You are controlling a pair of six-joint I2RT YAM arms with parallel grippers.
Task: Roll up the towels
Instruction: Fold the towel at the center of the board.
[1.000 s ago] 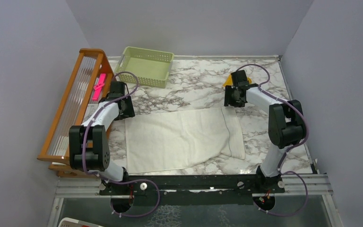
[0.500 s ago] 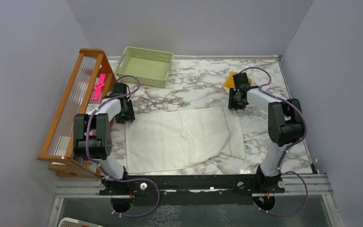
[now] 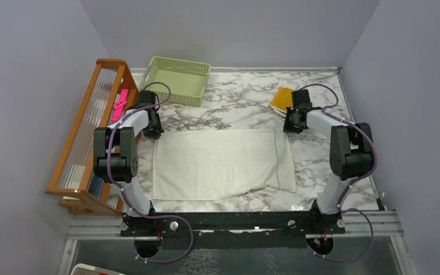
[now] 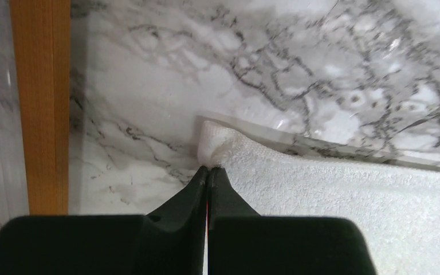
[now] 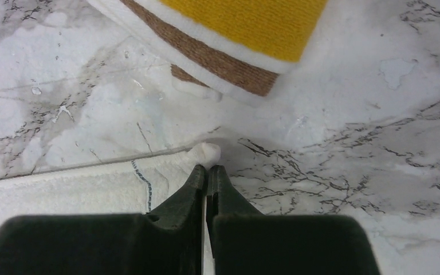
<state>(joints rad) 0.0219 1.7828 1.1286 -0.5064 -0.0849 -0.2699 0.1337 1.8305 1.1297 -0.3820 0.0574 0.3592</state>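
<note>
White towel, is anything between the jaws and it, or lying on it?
Nothing visible. The left jaws and the right jaws are shut on the far corners of the white towel. Nothing lies on it; the yellow towel sits apart, beyond its far right corner.

The flat towel (image 3: 217, 163) lies mid-desk (image 3: 240, 103), the left hand (image 4: 207, 169) at its far left corner, the right hand (image 5: 209, 167) at its far right. Just behind lies the folded towel (image 3: 282, 98). The basket (image 3: 176, 80) sits back left, beside the rack (image 3: 86, 143).

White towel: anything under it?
Only the marble table shows around the white towel. It lies mostly flat with no obvious lump, but everything beneath it is covered and cannot be confirmed. The left gripper and right gripper pinch its far corners.
</note>
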